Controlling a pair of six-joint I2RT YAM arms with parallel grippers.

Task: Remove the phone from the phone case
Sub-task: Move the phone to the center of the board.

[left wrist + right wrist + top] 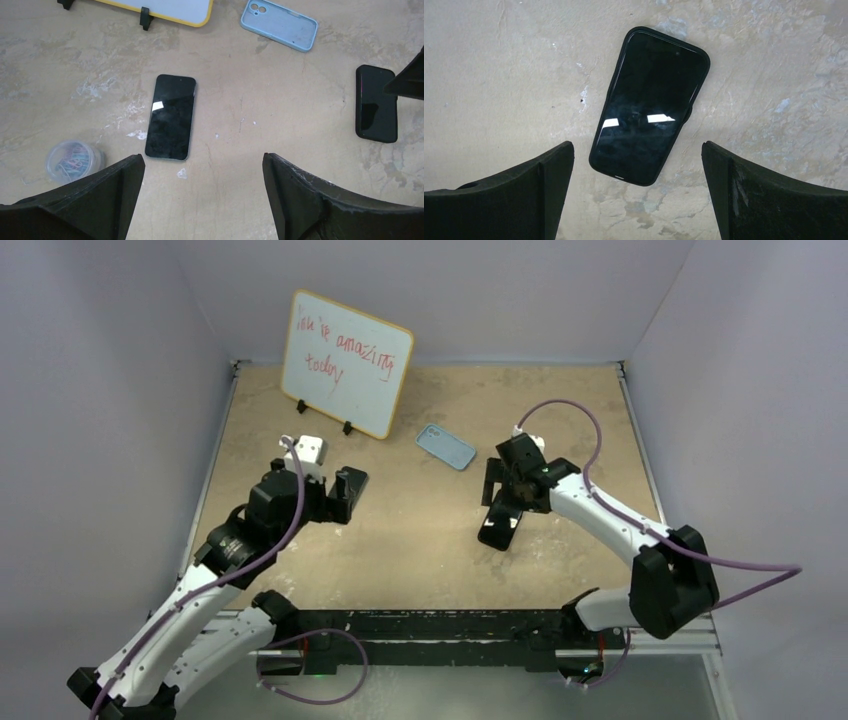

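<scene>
A phone in a black case (649, 105) lies face up on the table, tilted a little. It also shows in the top view (497, 531) and at the right edge of the left wrist view (376, 103). My right gripper (637, 162) is open and empty, hovering just above the phone's lower end, fingers either side and not touching; in the top view it is here (503, 502). My left gripper (202, 170) is open and empty above bare table, also seen from above (343, 496).
A bare phone (170, 117) lies face up ahead of the left gripper. An empty light blue case (279, 24) lies further back (446, 448). A clear tub of paper clips (75, 159) sits left. A whiteboard (345, 362) stands at the back.
</scene>
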